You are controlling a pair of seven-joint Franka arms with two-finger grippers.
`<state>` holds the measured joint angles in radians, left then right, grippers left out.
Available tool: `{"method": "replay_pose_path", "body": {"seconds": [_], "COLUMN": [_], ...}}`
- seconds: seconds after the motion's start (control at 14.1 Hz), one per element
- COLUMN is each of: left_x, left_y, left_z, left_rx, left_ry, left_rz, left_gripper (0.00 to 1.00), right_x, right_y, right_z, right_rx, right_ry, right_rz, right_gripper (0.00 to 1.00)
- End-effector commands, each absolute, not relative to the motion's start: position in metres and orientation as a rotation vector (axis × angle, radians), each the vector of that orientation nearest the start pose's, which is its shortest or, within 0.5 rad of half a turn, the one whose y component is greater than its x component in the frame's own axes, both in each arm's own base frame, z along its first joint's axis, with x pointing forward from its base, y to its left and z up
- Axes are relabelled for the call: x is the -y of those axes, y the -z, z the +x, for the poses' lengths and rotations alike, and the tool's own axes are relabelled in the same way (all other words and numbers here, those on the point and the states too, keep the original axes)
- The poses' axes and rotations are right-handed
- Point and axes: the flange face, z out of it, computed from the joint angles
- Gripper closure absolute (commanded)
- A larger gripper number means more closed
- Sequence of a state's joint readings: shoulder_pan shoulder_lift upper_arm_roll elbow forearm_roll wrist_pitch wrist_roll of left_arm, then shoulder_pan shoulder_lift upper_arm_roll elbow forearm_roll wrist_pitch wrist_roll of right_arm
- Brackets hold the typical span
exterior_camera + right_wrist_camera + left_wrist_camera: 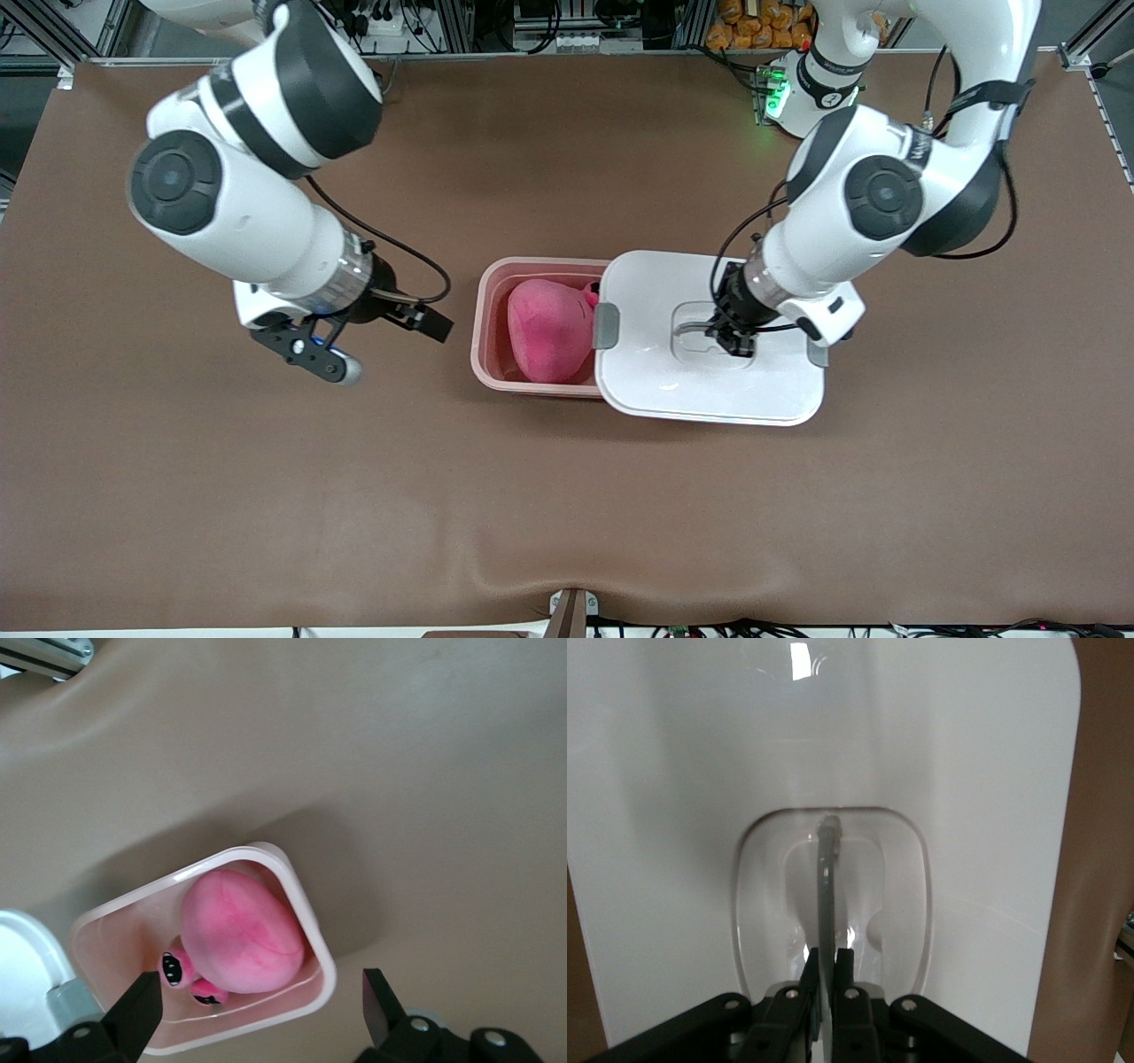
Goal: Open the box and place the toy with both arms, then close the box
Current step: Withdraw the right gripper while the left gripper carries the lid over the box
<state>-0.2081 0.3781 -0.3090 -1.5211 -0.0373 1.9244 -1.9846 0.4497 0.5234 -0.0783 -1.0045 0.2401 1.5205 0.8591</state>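
The pink box (493,292) stands mid-table with the pink toy (549,330) inside it. The white lid (709,390) is held in the air toward the left arm's end and hides only that end of the box from the front camera, so the toy shows. My left gripper (731,339) is shut on the lid's grey handle (695,328); the left wrist view shows the pads (844,966) clamping the handle (827,877). My right gripper (390,347) is open and empty over the table beside the box, toward the right arm's end. Its wrist view shows the gripper (259,981), box (310,921) and toy (239,935).
Grey clips sit on the lid's two short sides (607,325) (817,356). The brown table mat (567,496) spreads around the box. Cables and aluminium framing (496,27) run along the table edge by the arm bases.
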Motion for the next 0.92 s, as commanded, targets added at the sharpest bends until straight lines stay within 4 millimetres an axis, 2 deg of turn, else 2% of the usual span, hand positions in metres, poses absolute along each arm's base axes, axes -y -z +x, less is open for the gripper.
{"method": "replay_pose_path", "body": {"seconds": [0.0, 0.35, 0.57, 0.85], "left_x": [0.34, 0.402, 0.434, 0.464], "left_y": [-0.454, -0.423, -0.404, -0.392], "left_z": [0.596, 0.583, 0.571, 0.557], "left_rx": [2.208, 2.229, 2.215, 2.229], "left_ry": [-0.171, -0.082, -0.04, 0.002], "left_rz": [-2.359, -2.314, -2.322, -2.335], "left_gripper": [1.0, 1.0, 1.0, 1.0], "right_x": [-0.26, -0.207, -0.178, -0.145], "right_y": [-0.586, -0.608, -0.618, -0.631], "right_z": [0.625, 0.62, 0.619, 0.614], "right_rx": [-0.621, -0.544, -0.58, -0.601], "right_ry": [-0.205, -0.257, -0.271, -0.293], "right_rz": [-2.907, -2.929, -2.918, -2.912], "right_gripper": [0.0, 0.0, 0.0, 0.0]}}
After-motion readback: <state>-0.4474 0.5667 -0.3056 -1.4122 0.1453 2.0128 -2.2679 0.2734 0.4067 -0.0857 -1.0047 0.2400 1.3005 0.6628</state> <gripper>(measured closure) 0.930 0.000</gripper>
